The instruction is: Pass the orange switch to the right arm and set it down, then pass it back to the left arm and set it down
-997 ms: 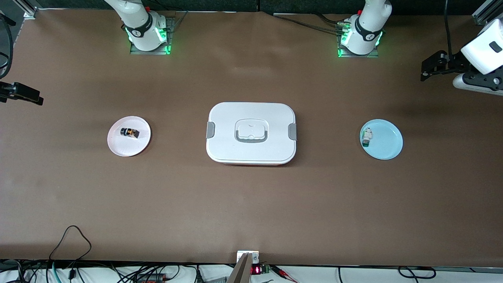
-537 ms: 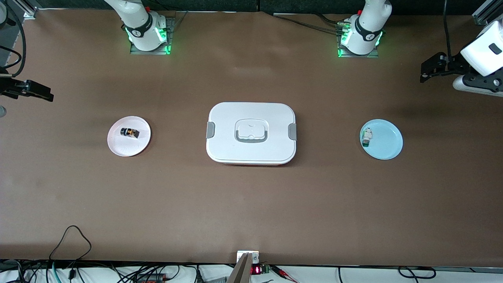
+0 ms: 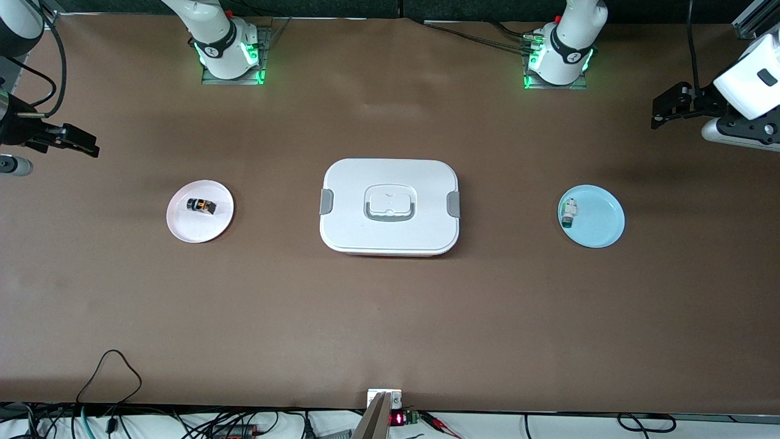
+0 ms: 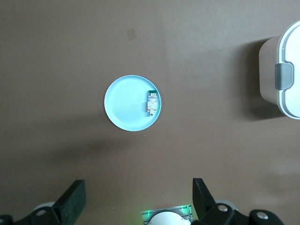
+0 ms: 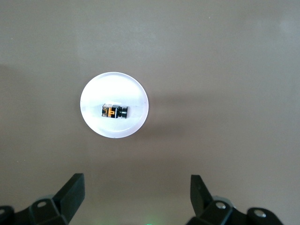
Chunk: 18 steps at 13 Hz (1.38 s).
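While the right pincer (image 3: 82, 141) hangs spread over the worktop's (image 3: 390, 317) nine o'clock edge, the orange switch (image 3: 202, 206) sits on the white plate (image 3: 200, 227). Dead centre, the box (image 3: 390, 207) blocks the way. Blue plate (image 3: 600, 222) carries a white-green component (image 3: 569, 213); the left pincer (image 3: 667, 107) hangs spread at three o'clock. Only wrist views show the fingers' gaps.

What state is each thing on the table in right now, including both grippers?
orange switch: lying on the white plate, untouched.
white-and-green component: lying at the blue plate's edge.
box: lid shut, between the plates.
right gripper: open, empty, up over the table beside the white plate.
left gripper: open, empty, up over the table beside the blue plate.
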Each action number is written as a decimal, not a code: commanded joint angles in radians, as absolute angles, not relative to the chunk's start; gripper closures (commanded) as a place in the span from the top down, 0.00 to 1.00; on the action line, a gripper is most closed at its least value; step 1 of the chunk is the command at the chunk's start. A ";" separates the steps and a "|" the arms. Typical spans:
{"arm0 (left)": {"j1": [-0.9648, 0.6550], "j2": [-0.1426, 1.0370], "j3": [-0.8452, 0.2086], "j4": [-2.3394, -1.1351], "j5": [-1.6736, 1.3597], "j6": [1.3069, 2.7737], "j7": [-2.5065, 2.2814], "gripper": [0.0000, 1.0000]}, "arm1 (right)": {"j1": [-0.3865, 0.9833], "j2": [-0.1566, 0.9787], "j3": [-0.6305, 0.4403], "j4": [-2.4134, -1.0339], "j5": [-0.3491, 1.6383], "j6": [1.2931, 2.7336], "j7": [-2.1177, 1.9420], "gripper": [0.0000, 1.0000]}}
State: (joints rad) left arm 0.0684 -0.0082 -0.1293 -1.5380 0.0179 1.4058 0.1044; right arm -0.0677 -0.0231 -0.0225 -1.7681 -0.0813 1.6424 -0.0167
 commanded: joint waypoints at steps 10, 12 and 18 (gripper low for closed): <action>0.078 0.000 -0.133 -1.516 0.008 1.397 0.095 1.00 | -0.044 -0.048 0.003 -1.646 -0.069 1.539 0.009 1.00; 0.080 0.000 -0.133 -1.516 0.008 1.397 0.097 1.00 | -0.041 -0.048 0.008 -1.634 -0.071 1.537 0.009 1.00; 0.080 0.002 -0.133 -1.517 0.008 1.397 0.095 1.00 | -0.037 -0.048 0.009 -1.625 -0.069 1.537 0.009 1.00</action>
